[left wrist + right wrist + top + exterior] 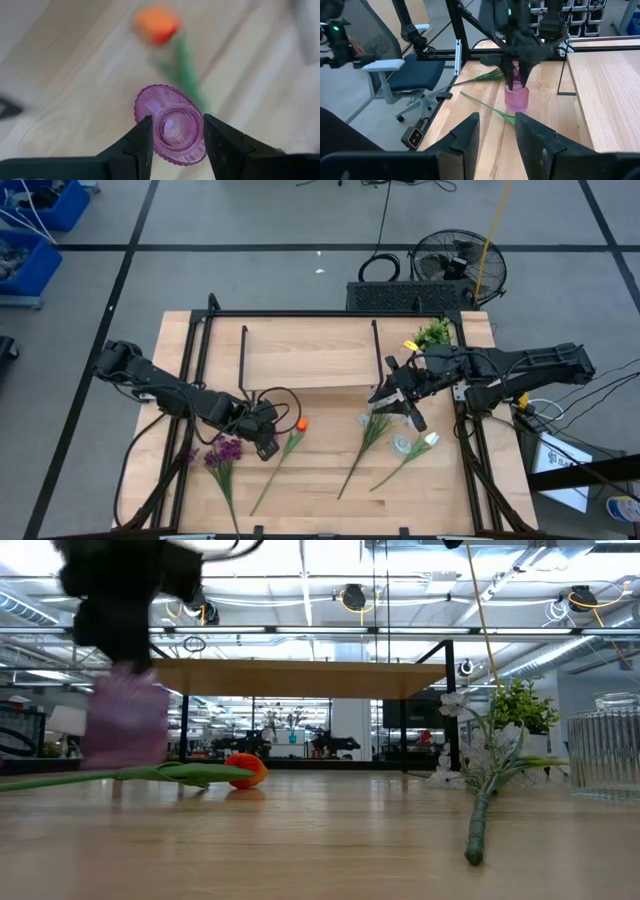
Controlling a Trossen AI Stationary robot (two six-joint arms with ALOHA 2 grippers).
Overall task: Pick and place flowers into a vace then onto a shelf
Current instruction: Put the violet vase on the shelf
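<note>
The left tool [174, 145] is closed on the small purple vase [172, 127], gripping its ribbed rim from both sides just above the surface [320, 500], with the orange tulip [301, 423] at about 3 o'clock from it. I think it should keep the vase upright and set it down gently beside the flowers [372, 435], which lie flat with long green stems. The right tool [398, 402] waits with fingers apart and empty, near the shelf [310, 355].

No legible text or labels.

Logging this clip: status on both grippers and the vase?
Left gripper shut on purple vase, upright beside orange tulip. Right gripper open, empty, above pale spray. Shelf bare; nothing blocking.
</note>
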